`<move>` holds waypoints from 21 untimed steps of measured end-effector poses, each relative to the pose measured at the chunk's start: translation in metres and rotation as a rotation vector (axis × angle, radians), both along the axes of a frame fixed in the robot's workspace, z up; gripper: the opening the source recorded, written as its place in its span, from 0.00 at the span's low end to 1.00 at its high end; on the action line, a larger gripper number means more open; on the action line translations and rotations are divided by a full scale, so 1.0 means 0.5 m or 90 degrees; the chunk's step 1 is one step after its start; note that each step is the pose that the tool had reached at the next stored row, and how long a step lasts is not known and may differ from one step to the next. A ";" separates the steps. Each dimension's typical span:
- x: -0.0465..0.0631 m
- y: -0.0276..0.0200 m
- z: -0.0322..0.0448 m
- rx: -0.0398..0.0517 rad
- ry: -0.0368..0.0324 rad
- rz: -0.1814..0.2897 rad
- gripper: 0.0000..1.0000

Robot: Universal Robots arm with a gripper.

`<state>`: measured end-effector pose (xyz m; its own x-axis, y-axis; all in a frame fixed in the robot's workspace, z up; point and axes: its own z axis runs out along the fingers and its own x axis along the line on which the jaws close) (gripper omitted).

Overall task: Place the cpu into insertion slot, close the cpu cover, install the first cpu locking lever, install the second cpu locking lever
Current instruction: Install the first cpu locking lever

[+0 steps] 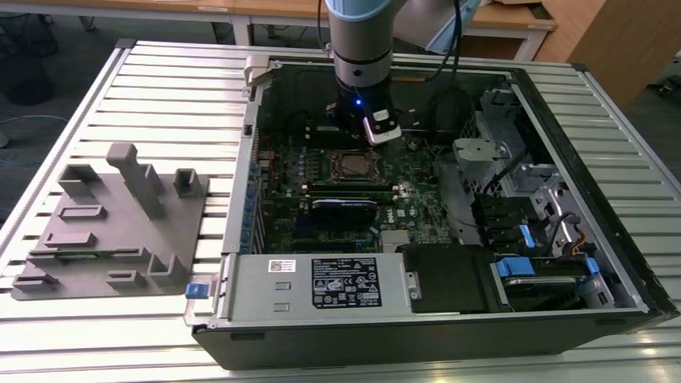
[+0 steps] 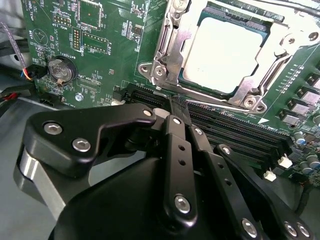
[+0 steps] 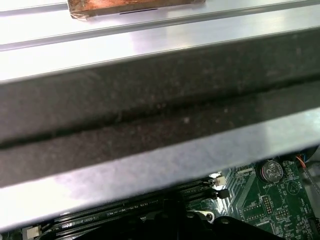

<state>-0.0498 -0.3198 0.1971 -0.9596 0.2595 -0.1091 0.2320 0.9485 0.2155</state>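
Second wrist view: small flat square cpu (image 2: 227,52) with dull silvery-grey top, seated in the square, shiny-rimmed insertion slot (image 2: 152,70). Thin silvery cut-out cpu cover (image 2: 175,37) lying flat around the chip's edges. Just beside the slot's edge, a thin bright metal lever rod (image 2: 220,104). Black two-fingered hand (image 2: 179,102) narrow, fingers (image 2: 175,135) nearly pressed together, tips right at that rod and above the long black memory slots (image 2: 235,132); pinching the rod or merely beside it, cannot tell. Around the slot, green motherboard (image 2: 100,45) with a round silver coin battery (image 2: 61,70).

In the exterior view, slot at upper centre of the frame, inside the open black computer case (image 1: 426,339), with the pale blue-grey robot arm (image 1: 360,48) upright above it. Case resting on a ribbed aluminium surface (image 1: 159,88); grey moulded fixture tray (image 1: 107,231) toward the exterior view's left, near the case.

In the first wrist view, dark case wall (image 3: 150,125) close by, battery and green board beyond.
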 end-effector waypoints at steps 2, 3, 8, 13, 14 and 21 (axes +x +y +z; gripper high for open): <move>0.000 -0.0001 0.001 -0.0002 0.0001 0.000 0.11; 0.000 -0.0001 0.002 -0.0002 0.0001 0.000 0.11; 0.000 0.0001 0.003 -0.0001 0.0000 0.000 0.11; -0.001 0.0006 0.003 0.0008 -0.0011 -0.001 0.11; -0.001 0.0006 0.003 0.0007 -0.0013 -0.001 0.11; -0.005 0.0005 0.000 -0.0008 -0.0120 -0.001 0.11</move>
